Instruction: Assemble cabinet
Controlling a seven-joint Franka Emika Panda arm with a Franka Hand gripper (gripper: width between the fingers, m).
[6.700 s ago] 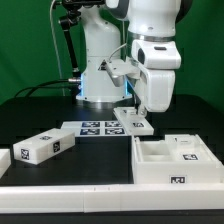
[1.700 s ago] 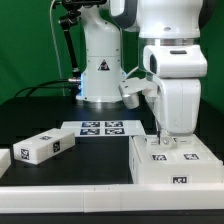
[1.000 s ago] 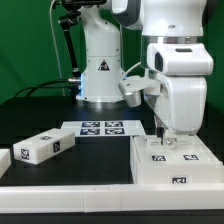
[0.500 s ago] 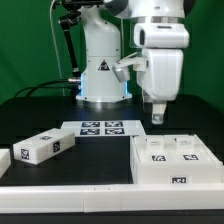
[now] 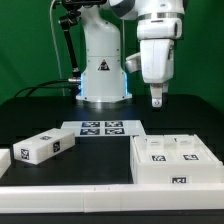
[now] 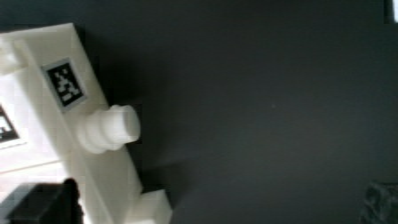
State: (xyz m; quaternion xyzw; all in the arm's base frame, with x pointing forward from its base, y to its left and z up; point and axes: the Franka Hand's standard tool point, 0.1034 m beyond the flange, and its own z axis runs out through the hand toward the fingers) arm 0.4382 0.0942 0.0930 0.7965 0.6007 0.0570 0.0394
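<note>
The white cabinet body (image 5: 170,165) stands at the front on the exterior view's right, with white tagged panels (image 5: 172,148) lying in its top. My gripper (image 5: 156,98) hangs high above the table behind the cabinet, open and empty. In the wrist view a white cabinet part (image 6: 71,140) with a marker tag and a round peg (image 6: 111,125) shows below. One dark fingertip (image 6: 36,205) is at the frame's corner. A loose white tagged block (image 5: 45,145) lies on the exterior view's left.
The marker board (image 5: 103,127) lies flat in front of the robot base (image 5: 100,75). Another white tagged piece (image 5: 4,160) sits at the exterior view's far left edge. A white rim (image 5: 70,192) runs along the table front.
My gripper let go of the panel on the cabinet body and rose and moved back, slightly toward the exterior view's left. The panel stays in the cabinet top.
</note>
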